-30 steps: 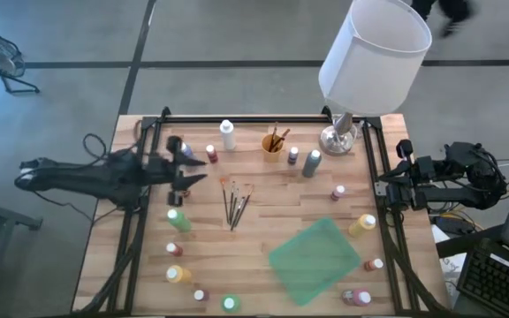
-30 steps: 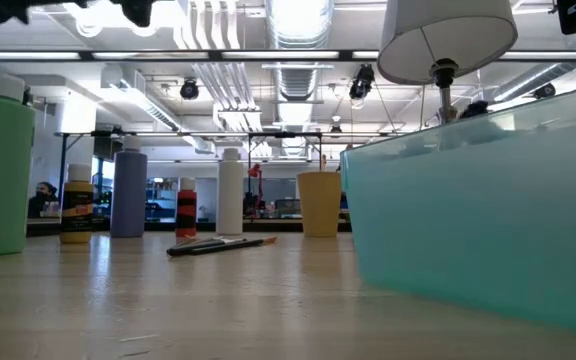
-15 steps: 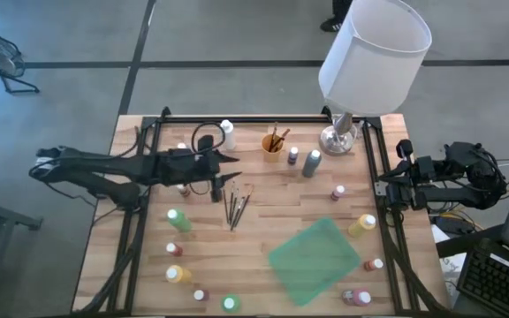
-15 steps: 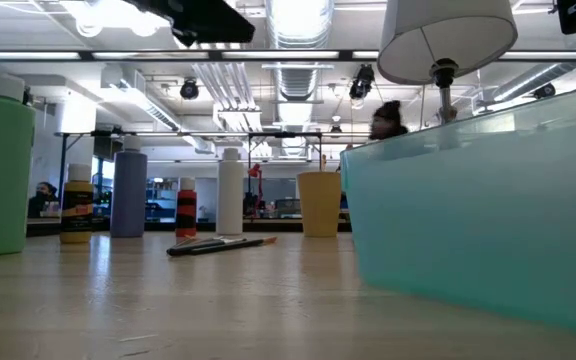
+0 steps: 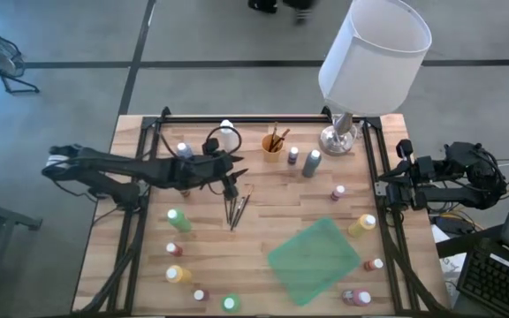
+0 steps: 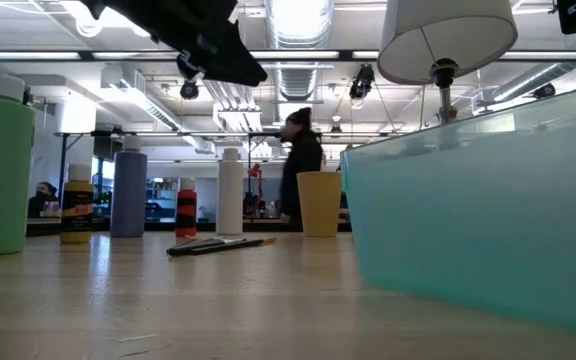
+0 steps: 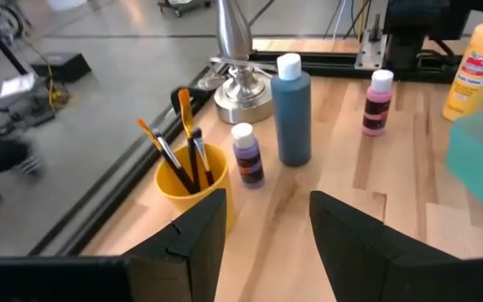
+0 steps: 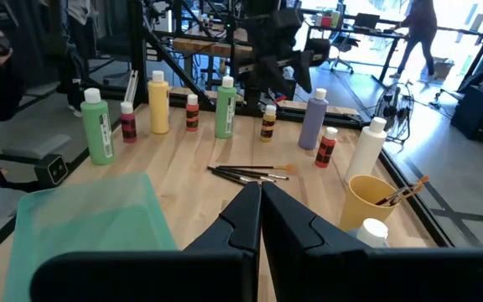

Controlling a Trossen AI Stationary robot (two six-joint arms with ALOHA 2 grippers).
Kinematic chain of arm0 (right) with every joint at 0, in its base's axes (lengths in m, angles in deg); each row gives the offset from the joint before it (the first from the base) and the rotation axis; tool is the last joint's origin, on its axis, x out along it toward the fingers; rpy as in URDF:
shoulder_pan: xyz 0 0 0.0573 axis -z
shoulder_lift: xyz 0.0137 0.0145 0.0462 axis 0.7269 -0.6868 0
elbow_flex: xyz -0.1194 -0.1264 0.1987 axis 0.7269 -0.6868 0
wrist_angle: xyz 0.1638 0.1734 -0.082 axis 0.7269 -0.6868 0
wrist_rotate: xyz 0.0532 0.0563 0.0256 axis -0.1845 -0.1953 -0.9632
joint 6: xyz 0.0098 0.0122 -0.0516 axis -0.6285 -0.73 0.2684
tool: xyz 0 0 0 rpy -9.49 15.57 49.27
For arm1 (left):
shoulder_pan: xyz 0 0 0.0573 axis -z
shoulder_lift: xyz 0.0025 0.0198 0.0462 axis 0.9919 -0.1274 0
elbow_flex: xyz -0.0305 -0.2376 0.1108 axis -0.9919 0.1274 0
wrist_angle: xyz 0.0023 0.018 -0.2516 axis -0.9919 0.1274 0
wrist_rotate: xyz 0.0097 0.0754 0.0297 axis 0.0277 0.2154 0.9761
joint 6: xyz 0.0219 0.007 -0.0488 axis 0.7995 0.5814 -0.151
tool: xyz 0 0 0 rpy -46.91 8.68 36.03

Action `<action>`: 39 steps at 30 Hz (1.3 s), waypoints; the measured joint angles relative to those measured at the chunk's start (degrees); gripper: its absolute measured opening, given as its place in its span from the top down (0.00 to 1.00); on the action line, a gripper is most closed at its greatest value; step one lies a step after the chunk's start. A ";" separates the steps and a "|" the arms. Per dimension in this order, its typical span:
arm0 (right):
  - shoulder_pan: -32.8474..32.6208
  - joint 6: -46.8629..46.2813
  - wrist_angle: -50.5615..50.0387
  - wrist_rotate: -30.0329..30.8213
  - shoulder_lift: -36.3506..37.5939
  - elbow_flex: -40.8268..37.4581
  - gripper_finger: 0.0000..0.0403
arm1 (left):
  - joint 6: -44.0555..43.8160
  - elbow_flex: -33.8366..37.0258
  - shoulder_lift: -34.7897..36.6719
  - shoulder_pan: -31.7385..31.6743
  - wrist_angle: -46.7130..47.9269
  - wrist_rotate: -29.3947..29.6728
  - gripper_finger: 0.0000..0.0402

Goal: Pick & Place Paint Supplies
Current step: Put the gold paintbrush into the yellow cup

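My left gripper [image 5: 233, 173] above loose brushes [image 5: 235, 208] mid-table; cup [image 5: 272, 144] behind them, tray [image 5: 314, 261] front right, lamp [image 5: 340, 134] rear right.

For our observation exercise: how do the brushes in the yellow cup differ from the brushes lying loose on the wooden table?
The brushes in the yellow cup stand tilted, bristles up; the loose brushes lie flat. The cup's have orange bristles; the loose ones look dark-handled. The cup's stand by the lamp base; the loose ones lie mid-table. Both are thin paintbrushes.
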State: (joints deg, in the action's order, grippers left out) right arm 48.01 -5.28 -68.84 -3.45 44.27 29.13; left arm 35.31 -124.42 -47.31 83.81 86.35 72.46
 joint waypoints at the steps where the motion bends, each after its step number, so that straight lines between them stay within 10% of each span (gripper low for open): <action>1: 0.00 0.00 0.00 0.00 0.00 0.00 0.98 | -0.55 0.00 -0.56 -0.02 -0.23 -0.01 0.56; 39: 0.00 0.02 0.00 0.00 0.00 0.02 0.98 | -11.45 -6.45 -23.05 -1.40 -1.81 5.14 0.57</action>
State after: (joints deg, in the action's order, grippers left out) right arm 48.01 -5.26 -68.84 -3.45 44.27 29.15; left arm 23.86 -130.87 -70.35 82.41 84.54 77.60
